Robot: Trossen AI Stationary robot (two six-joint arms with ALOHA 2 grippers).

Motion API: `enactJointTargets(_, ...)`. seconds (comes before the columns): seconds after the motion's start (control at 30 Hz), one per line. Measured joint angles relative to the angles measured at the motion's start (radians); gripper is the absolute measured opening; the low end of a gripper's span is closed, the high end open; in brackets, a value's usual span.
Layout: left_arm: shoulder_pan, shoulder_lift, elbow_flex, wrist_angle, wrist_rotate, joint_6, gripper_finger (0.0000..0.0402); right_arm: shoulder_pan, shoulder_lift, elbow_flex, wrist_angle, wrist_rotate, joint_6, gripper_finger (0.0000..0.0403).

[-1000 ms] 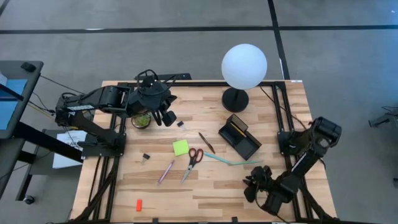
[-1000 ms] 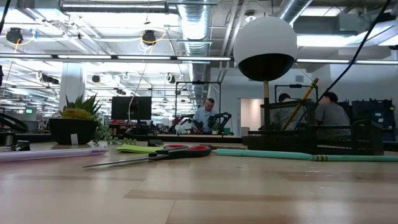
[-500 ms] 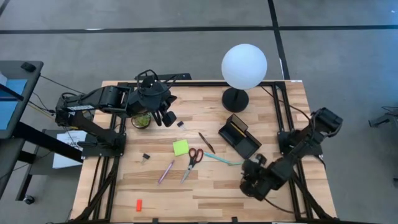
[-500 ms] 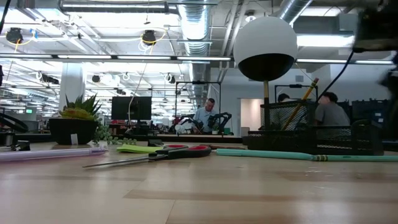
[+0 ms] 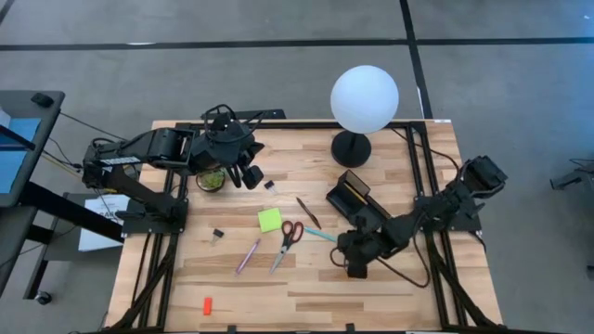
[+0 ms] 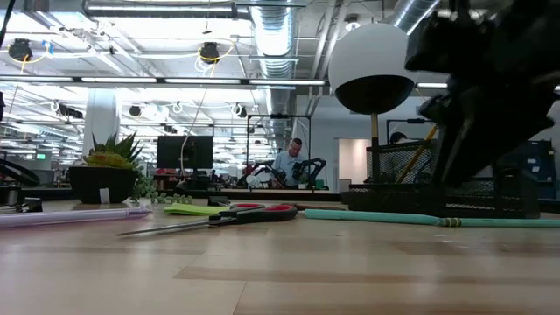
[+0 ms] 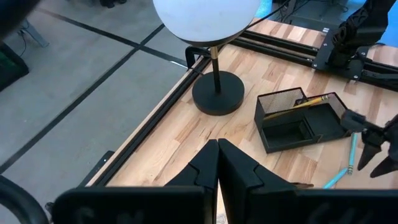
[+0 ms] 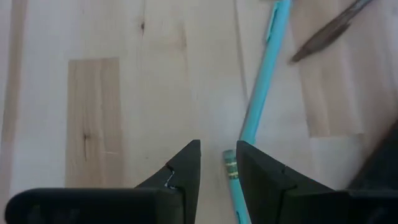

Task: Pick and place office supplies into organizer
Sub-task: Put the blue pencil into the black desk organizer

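Since a second ago, the right claw (image 5: pixel 351 263) has been swung inward over the table (image 5: pixel 306 292), narrowly parted beside the teal pencil (image 8: pixel 261 81) near the organizer (image 5: pixel 357 206); pickup seems imminent.

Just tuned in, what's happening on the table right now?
The right gripper is low over the wood beside the organizer, its fingers open around the eraser end of the teal pencil, not yet closed on it. The left gripper waits shut at the far left, near the potted plant. The scissors, sticky-note pad, purple pen and red-orange piece lie loose on the table. One pencil already sits in the organizer.
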Motion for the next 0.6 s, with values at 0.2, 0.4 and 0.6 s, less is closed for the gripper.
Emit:
enactJointTargets(0.2, 0.000, 0.000, 0.000, -0.001, 0.000, 0.011, 0.0000, -0.048, 0.025, 0.001, 0.014, -0.046, -0.064, 0.0098)
enactJointTargets(0.4, 0.000, 0.000, 0.000, -0.002, 0.000, 0.032, 0.0000, -0.077, 0.025, 0.000, 0.011, -0.072, -0.079, 0.0098)
enactJointTargets(0.6, 0.000, 0.000, 0.000, -0.006, 0.000, 0.033, 0.0000, -0.074, 0.025, 0.000, 0.074, -0.154, -0.085, 0.0098)
